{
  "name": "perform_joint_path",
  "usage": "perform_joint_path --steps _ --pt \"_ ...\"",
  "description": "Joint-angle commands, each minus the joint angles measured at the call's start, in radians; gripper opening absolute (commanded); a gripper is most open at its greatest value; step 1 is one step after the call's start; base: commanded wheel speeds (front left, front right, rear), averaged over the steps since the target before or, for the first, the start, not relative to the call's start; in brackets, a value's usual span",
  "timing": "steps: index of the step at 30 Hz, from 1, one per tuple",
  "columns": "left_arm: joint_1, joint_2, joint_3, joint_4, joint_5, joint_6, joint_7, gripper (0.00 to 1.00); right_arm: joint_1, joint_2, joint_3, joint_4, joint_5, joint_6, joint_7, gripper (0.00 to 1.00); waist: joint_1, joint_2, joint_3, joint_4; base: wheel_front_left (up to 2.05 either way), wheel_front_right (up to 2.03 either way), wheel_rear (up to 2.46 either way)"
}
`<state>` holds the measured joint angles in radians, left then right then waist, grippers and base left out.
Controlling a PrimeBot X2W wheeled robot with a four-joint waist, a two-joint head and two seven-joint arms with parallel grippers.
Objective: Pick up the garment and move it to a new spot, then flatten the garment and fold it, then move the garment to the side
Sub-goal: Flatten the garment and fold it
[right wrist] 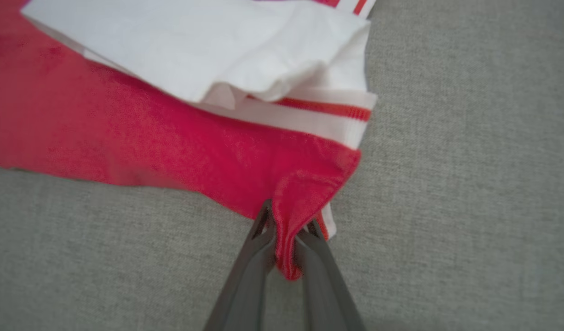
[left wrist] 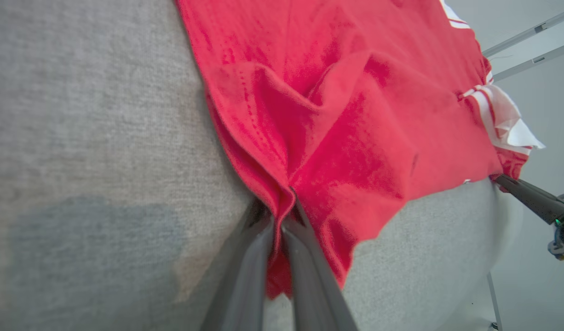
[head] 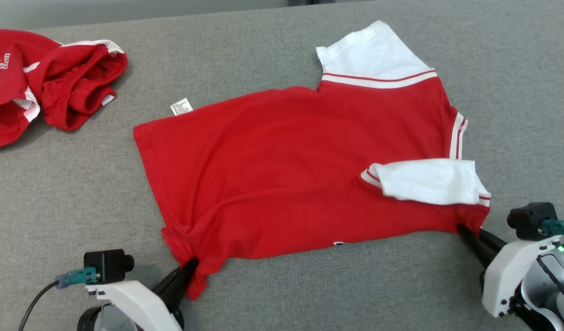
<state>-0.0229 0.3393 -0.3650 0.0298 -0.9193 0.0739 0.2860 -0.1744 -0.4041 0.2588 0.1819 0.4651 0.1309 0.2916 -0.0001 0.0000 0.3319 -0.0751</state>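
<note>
Left gripper (left wrist: 281, 209) fingers (left wrist: 245, 276) pinching garment (head: 286, 161), right gripper (right wrist: 287, 220) apparently likewise

Left gripper (head: 192, 264) and right gripper (head: 463, 230) had dark tapered fingers (head: 174, 280) on white shells (head: 135, 301); beside the left arm's black wrist camera (head: 108, 265) sat a teal connector (head: 77, 277) trailing a black cable (head: 36, 301).

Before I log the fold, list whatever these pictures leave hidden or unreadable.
Care tag: head view, print too small to read.
Second red garment: cut off by the head view's left edge.
White patch at the near hem of the shirt: head view, mostly under fabric.
</note>
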Motion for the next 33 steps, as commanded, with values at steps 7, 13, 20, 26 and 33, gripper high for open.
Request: perform_joint_path --steps 7,13,20,26,33 --pt "0.105 0.124 0.061 -0.044 -0.041 -0.014 0.044 0.00 0.078 -0.166 0.045 -0.068 0.131 0.000 0.045 0.00 0.0001 0.0000 -0.058 0.000 0.00 0.00 0.00" --pt "0.204 0.177 0.062 -0.156 -0.077 -0.022 0.093 0.00 0.173 -0.281 0.038 -0.127 0.223 -0.003 0.132 0.00 0.0001 0.0000 -0.072 0.001 0.00 0.00 0.00" --pt "0.261 0.147 0.055 -0.186 -0.067 0.014 0.061 1.00 0.231 -0.269 0.004 -0.133 0.244 -0.002 0.157 1.00 0.0001 0.0000 -0.063 0.004 0.00 0.00 0.00" --pt "0.216 0.177 0.145 -0.251 -0.018 0.085 -0.006 1.00 0.149 -0.251 -0.111 -0.233 0.228 0.000 0.139 1.00 0.0001 0.0000 -0.030 0.010 0.00 0.00 0.00" --pt "-0.076 0.180 0.145 -0.231 0.052 0.116 0.020 1.00 -0.176 -0.230 -0.104 -0.213 0.124 0.000 0.190 1.00 0.0001 0.0000 0.104 0.054 0.00 0.00 0.00"
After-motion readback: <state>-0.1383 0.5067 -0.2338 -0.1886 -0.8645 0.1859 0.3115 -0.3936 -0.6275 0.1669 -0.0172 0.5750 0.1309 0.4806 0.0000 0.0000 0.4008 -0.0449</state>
